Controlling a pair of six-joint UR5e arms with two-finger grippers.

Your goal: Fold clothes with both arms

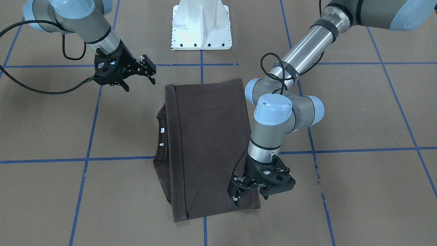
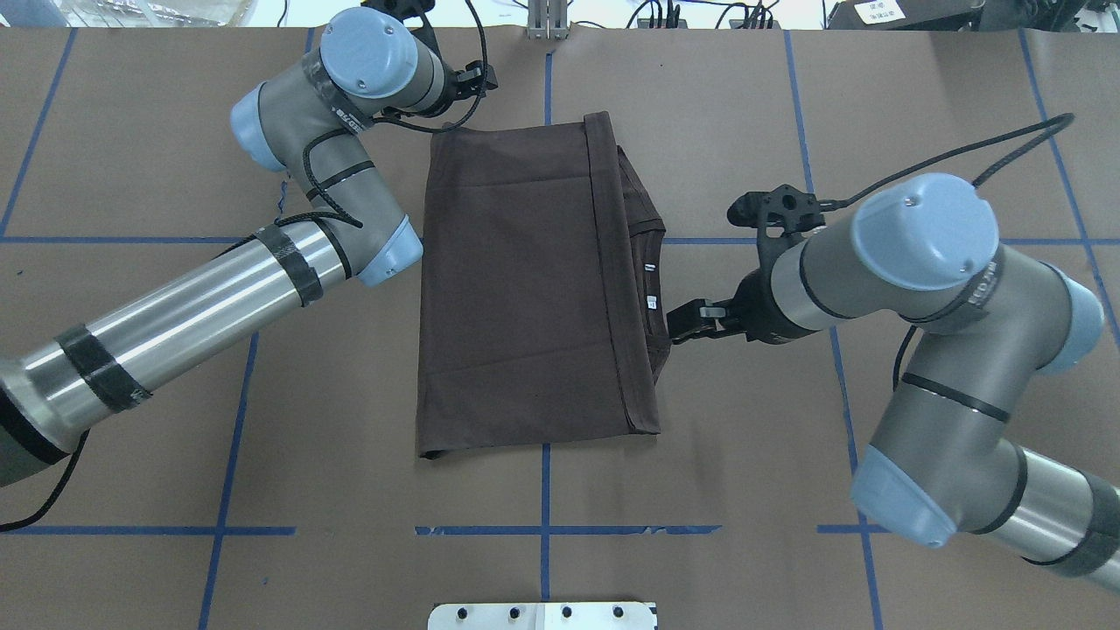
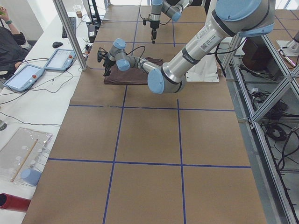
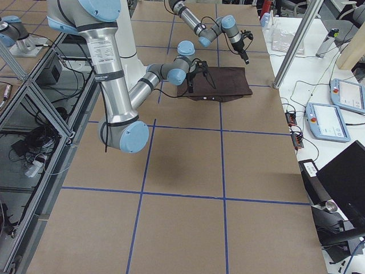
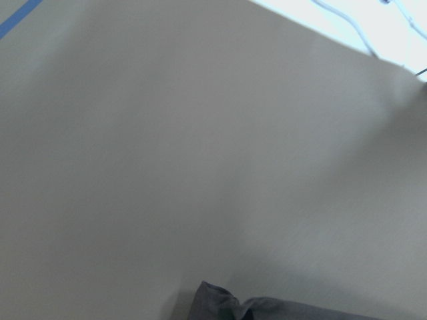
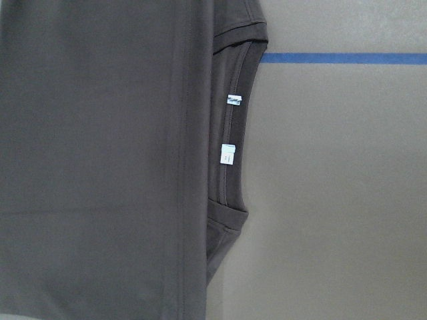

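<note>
Black two-finger left hand (image 1: 251, 197), fingers apart, hangs at one corner of the dark brown folded T-shirt (image 1: 208, 143) lying flat on the brown worktop (image 1: 358, 191). Beside the T-shirt's collar edge, the right hand (image 1: 139, 81) is likewise spread.

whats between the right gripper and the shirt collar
Just bare brown table: in the front-facing view an uncovered strip separates the open right gripper from the T-shirt collar. The right wrist view shows the same bare surface beside the collar.
</note>
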